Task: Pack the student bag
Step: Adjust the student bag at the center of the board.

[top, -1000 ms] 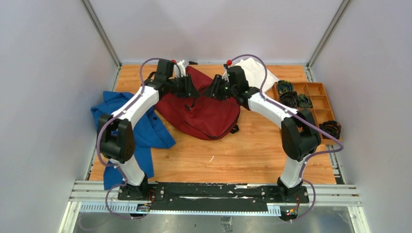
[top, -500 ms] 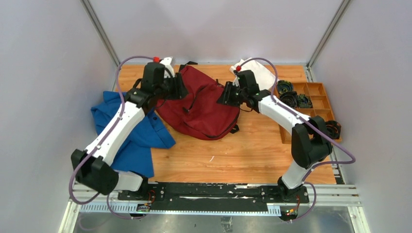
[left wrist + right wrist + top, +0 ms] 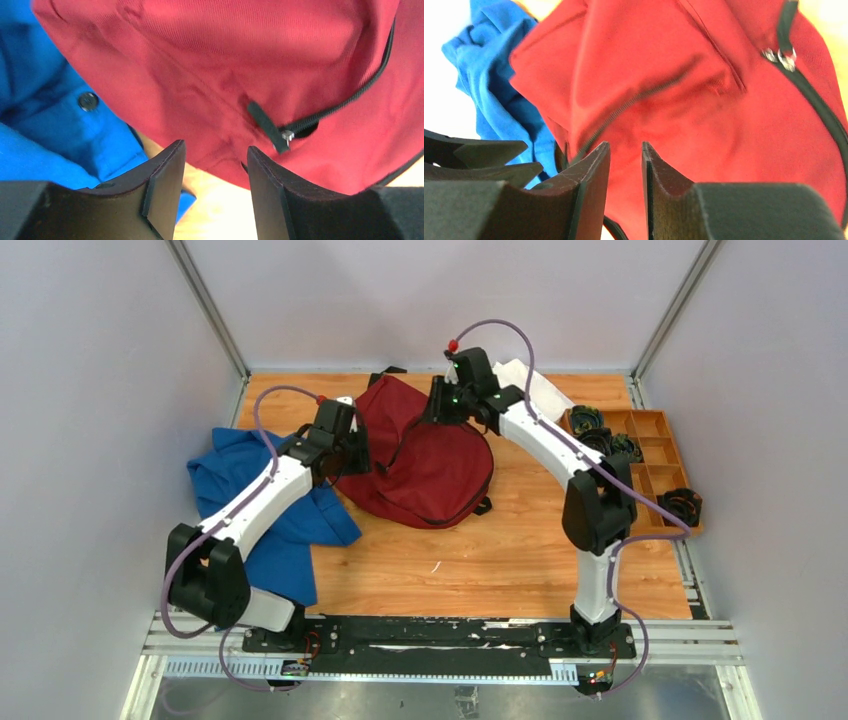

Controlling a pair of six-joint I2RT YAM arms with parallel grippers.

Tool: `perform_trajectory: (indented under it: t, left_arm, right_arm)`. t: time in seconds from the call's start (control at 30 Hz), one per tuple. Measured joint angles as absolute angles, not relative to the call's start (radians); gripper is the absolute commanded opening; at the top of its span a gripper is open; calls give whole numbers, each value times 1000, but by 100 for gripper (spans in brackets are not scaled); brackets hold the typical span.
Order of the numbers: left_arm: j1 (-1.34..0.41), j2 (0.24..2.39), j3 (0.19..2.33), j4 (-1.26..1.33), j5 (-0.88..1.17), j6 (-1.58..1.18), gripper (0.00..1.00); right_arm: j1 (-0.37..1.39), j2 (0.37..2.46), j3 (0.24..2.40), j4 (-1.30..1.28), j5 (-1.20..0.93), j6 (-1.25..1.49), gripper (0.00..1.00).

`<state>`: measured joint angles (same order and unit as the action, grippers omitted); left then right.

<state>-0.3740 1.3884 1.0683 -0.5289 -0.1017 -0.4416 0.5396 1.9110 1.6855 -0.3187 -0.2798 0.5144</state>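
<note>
From the top camera, the student bag lies slumped flat on the table, toward the far side. A blue garment sits against its left edge, and a white cloth and an orange tray lie off to its right. My left gripper hangs at the bag's left edge, and my right gripper over its far top.

On the left wrist camera the jaws stand moderately apart with nothing between them. Just beyond them is red fabric with a black zipper pull at the end of a closed run of teeth.

On the right wrist camera the jaws are nearly together, a narrow gap left, and empty. Past them the bag shows a second zipper line and metal pull rings far to the right.

I judge the bag soft and limp: it will sag and fold rather than hold shape, and the cloth looks thin enough to pinch. I'd take the zipper pull with one claw and pinch fabric beside it with the other.
</note>
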Motion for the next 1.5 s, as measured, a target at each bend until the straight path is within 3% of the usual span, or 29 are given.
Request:
perform_trajectory:
  t: [0.2, 0.33, 0.67, 0.77, 0.9, 1.03, 1.27, 1.5]
  left_arm:
    - [-266, 1486, 1146, -499, -125, -423, 54]
    - [-203, 1539, 1152, -501, -119, -419, 55]
    - [-173, 1552, 1189, -591, -23, -388, 60]
    - [-195, 1473, 1191, -595, 31, -377, 60]
    - [-217, 1391, 1220, -551, 91, -384, 59]
    - [-218, 1447, 1280, -467, 119, -407, 59]
    - [-192, 1725, 1319, -421, 139, -430, 58]
    - [-150, 1774, 1288, -436, 120, -431, 58]
  right_arm:
    - [633, 2111, 2024, -392, -252, 472, 34]
    - [680, 2209, 2117, -422, -259, 471, 34]
    - [655, 2529, 2489, -587, -333, 392, 35]
    - [649, 2460, 2418, -595, -369, 347, 42]
    - [638, 2192, 2115, -533, -344, 316, 44]
    - [603, 2085, 2117, -488, -308, 313, 43]
    - [553, 2263, 2291, -486, -279, 315, 43]
    - [548, 2399, 2212, -550, -251, 294, 40]
